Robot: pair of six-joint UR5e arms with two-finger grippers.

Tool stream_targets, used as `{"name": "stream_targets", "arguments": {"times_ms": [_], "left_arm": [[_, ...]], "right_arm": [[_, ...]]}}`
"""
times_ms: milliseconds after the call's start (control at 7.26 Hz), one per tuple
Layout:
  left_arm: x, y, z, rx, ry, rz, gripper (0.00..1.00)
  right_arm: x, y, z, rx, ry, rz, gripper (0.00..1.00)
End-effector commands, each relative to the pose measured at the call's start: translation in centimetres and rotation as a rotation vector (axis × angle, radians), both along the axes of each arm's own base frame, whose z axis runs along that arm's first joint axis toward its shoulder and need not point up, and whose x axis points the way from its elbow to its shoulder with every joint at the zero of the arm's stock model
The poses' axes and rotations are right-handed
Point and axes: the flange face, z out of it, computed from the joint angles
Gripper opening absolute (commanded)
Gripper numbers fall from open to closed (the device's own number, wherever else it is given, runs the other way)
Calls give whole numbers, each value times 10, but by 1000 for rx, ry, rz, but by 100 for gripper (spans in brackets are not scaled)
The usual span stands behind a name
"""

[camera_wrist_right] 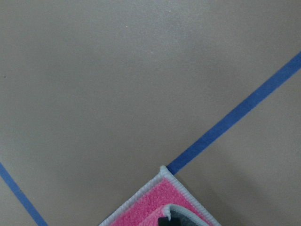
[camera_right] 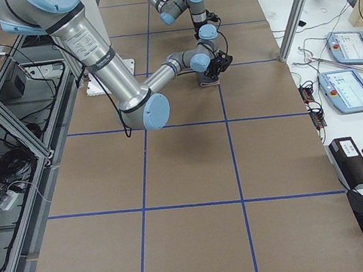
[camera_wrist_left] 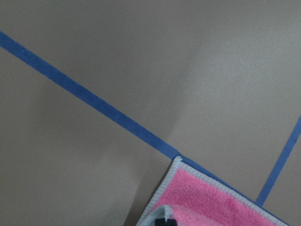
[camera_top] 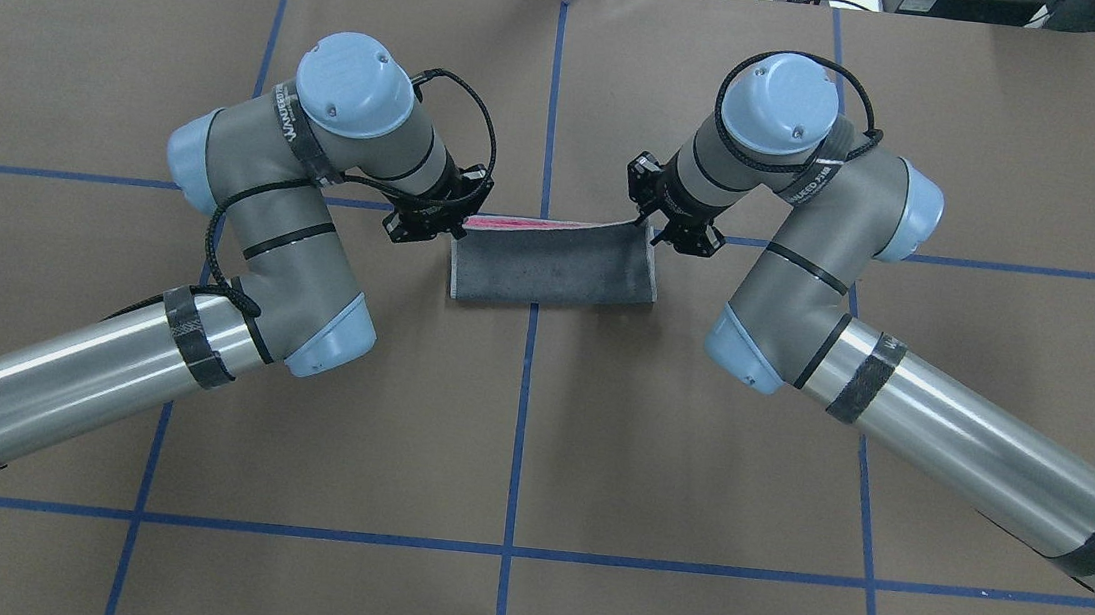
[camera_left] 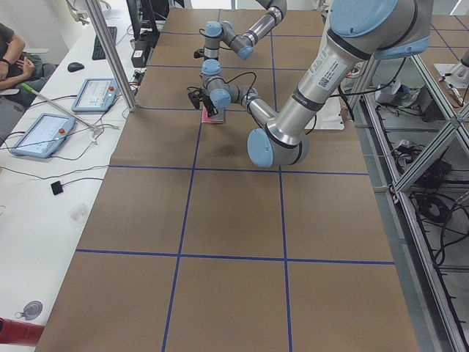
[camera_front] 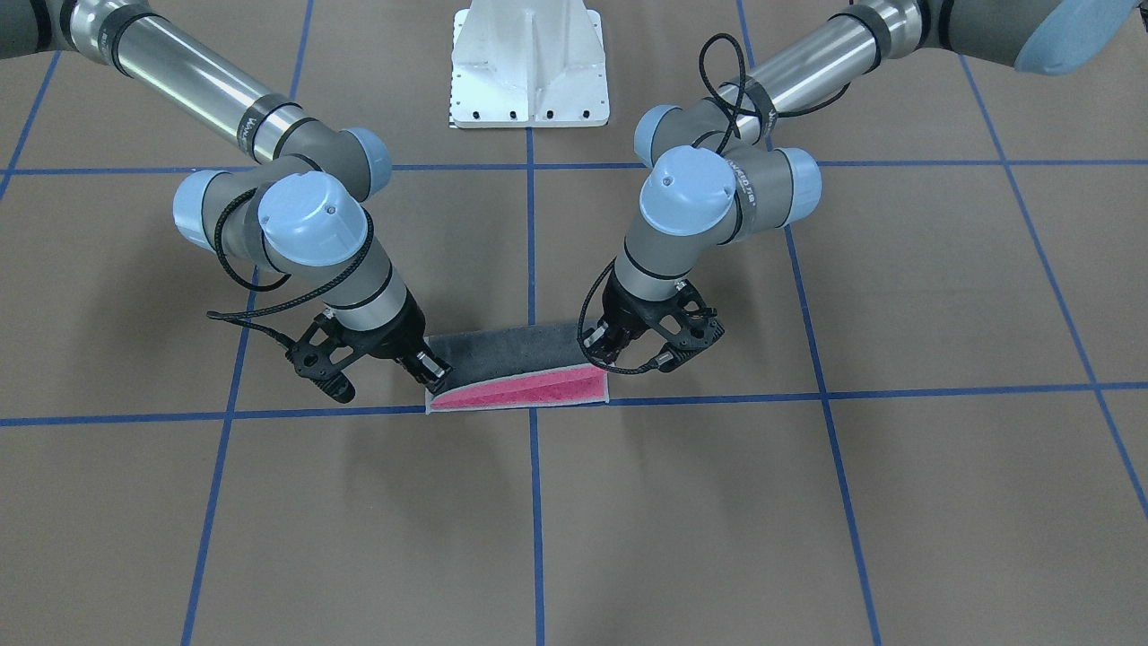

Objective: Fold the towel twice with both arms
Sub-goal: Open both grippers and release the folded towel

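The left gripper point(camera_top: 450, 226) is pinched onto one corner of the towel point(camera_top: 551, 266), and the right gripper point(camera_top: 655, 230) is opening at the corner at the other end of the same edge. Each wrist view shows a black fingertip at its lower border with the grey layer's pale hem curling against it. Between the two grippers the dark grey face spans as a raised flap. Directly beneath the fingertips lies the pink under-layer, its corners flat on the table point(camera_top: 536, 427) and just beside a blue tape line point(camera_front: 717, 397). The flap drapes from the left gripper's corner with no stiffness of its own, so the cloth looks light, soft and limp, with a terry surface that should grip well and nothing to break. It will probably skew or bunch if the arms lower unevenly. The stitched corners are the sound places to hold, and for the second fold the two corners of one short end would likely serve.
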Motion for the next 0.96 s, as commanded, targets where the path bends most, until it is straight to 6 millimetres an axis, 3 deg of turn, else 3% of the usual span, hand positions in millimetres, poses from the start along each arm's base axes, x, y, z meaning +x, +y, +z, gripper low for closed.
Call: {"name": "stream_targets", "arguments": {"times_ms": [0,276,551,827], "left_arm": [[0,-2,0,10,-3,4,100],[-16,-15,-6,32,28,-20,100],[-16,-15,-9,37,33,-18,100],[-16,-15,-13,38,36,-17,100]], "right_arm": [[3,-8,-4,7,0,7,100],[6,-7,-7,7,-8,10,100],[14,1,-3,4,-19,15,100],[7,53,2,-67,-55,29,100]]}}
